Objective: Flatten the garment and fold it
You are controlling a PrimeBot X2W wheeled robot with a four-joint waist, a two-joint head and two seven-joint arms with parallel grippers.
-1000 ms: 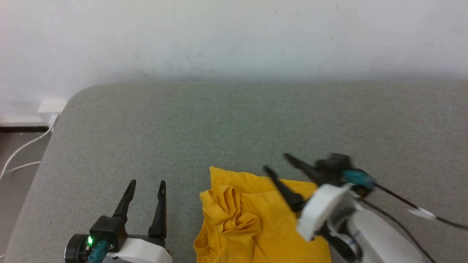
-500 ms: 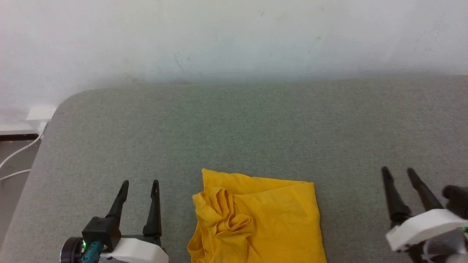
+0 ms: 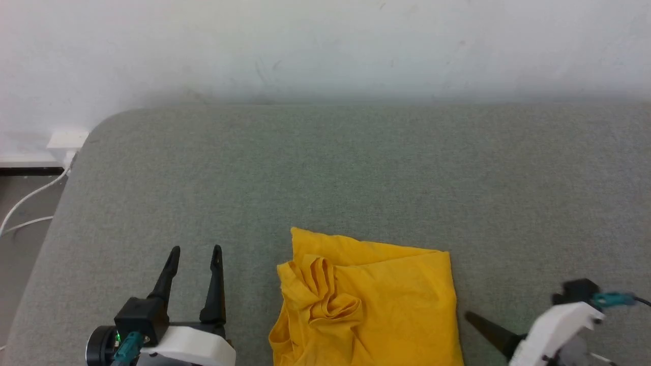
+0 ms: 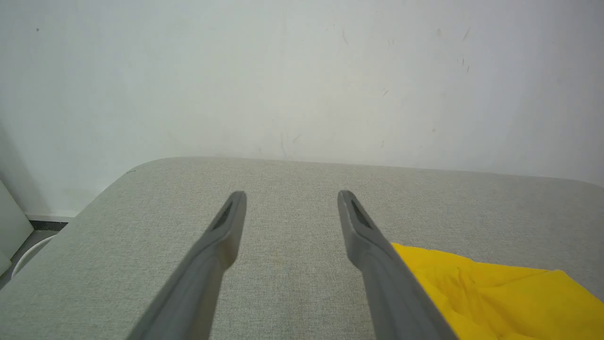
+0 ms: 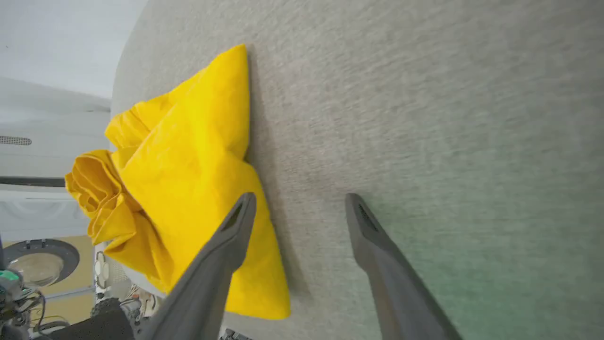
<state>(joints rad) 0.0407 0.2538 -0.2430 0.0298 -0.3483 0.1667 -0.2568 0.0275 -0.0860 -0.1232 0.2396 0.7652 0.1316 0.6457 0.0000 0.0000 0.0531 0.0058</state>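
**Item 1.** Yellow cotton T-shirt, the garment (image 3: pixel 376 305) (image 4: pixel 495 293) (image 5: pixel 188 174). Lies on the near part of the surface, approx. centre, between both grippers; lower end cut off by the head view's bottom edge. Plain yellow side up. Right part lies flat w/ a straight far edge; left part bunched in a crumpled wad.

**Item 2.** Left gripper (image 3: pixel 196 250) (image 4: pixel 292 196). Two long dark fingers spread wide, nothing between them. Sits left of the garment, apart from it.

**Item 3.** Right gripper (image 5: pixel 300 198). Fingers spread wide, nothing held. One finger (image 3: pixel 488 330) points at the garment's right edge, tip just beside it; contact can't be told.

**Item 4.** Grey fabric-covered padded surface (image 3: pixel 356 168), rounded far-left corner.

**Item 5.** White wall (image 3: pixel 325 46) behind it.

**Item 6.** White cable (image 3: pixel 25 203) on the floor, far left.
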